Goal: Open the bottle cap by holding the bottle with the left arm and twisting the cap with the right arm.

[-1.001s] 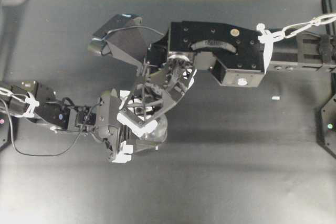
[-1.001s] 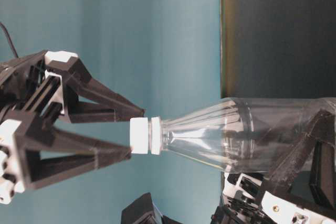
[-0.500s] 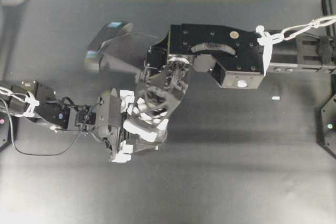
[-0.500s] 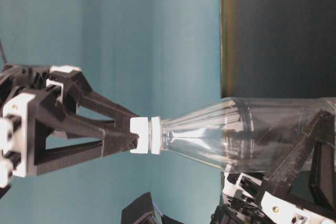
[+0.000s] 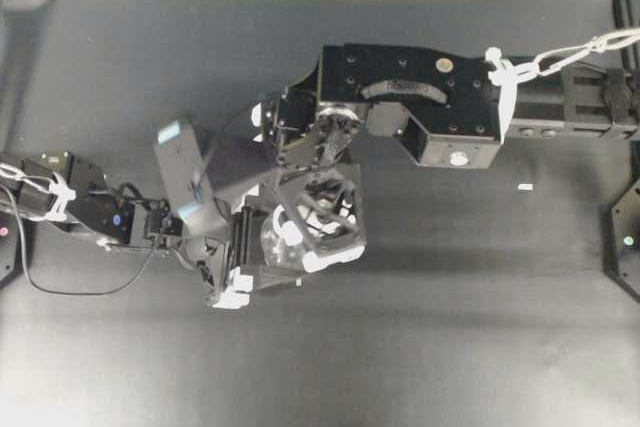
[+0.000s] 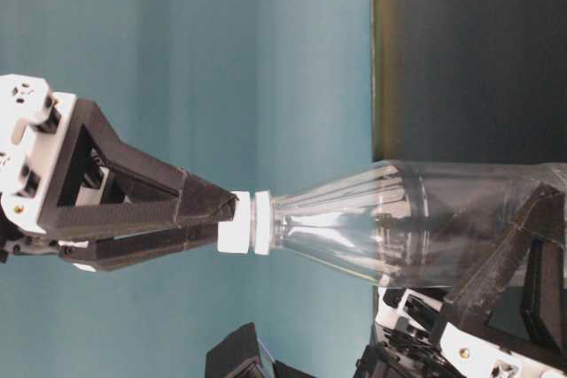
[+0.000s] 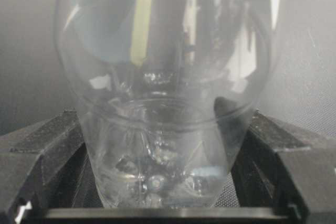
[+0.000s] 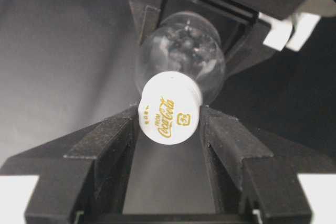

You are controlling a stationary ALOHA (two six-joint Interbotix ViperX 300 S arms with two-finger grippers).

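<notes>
Empty clear bottle [image 6: 416,227] upright on table, clamped low by left gripper [image 7: 157,192]. White cap [image 8: 169,107] pinched between right gripper [image 8: 170,129] fingertips. Light, thin-walled, slippery: best squeezed gently at base, twisted at cap rim.

Clear bottle [image 6: 399,227] gripped low, white bottle cap [image 8: 169,107] clamped on top

The bottle is colourless plastic with rounded shoulders tapering to a narrow neck, standing upright on the table; the left arm [image 5: 90,212] has its pincer [image 7: 163,182] closed round the lower body, a finger touching each side. The round white cap bears gold Coca-Cola lettering and sits on the neck, pinched between the two fingertips of the right arm [image 5: 420,107] pincer [image 8: 169,124] from above
</notes>
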